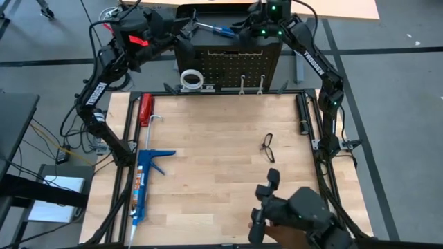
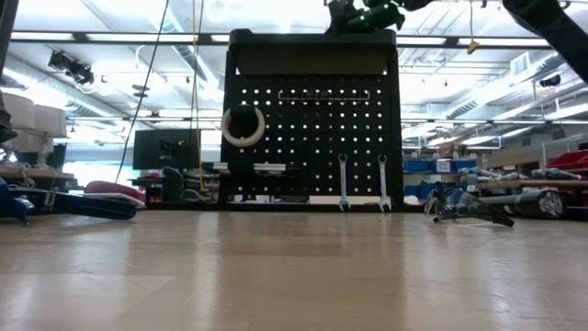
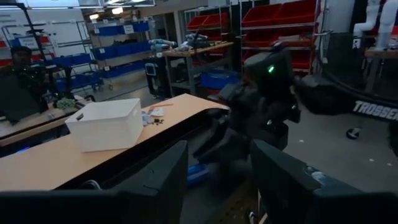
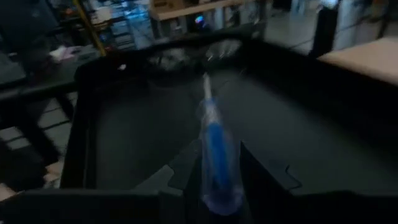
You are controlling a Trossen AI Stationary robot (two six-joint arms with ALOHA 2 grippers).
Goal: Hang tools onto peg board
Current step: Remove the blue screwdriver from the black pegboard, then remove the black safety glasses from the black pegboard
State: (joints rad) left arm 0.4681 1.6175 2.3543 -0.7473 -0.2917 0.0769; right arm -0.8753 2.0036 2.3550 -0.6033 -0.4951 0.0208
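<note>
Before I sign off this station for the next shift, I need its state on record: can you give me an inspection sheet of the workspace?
Surface: wooden table, mostly bare.
Job's things: on the peg board hang a tape roll and two wrenches; glasses lie on the table; a screwdriver lies behind the board.
Clutter: caulking gun and red-handled tool on the table's left side.
Grippers: left gripper behind the board, fingers open, empty; right gripper behind the board at the screwdriver, grip unclear.
Cables: cables on the floor left of the table.
Surroundings: workshop with shelves, red bins, a white box.
</note>
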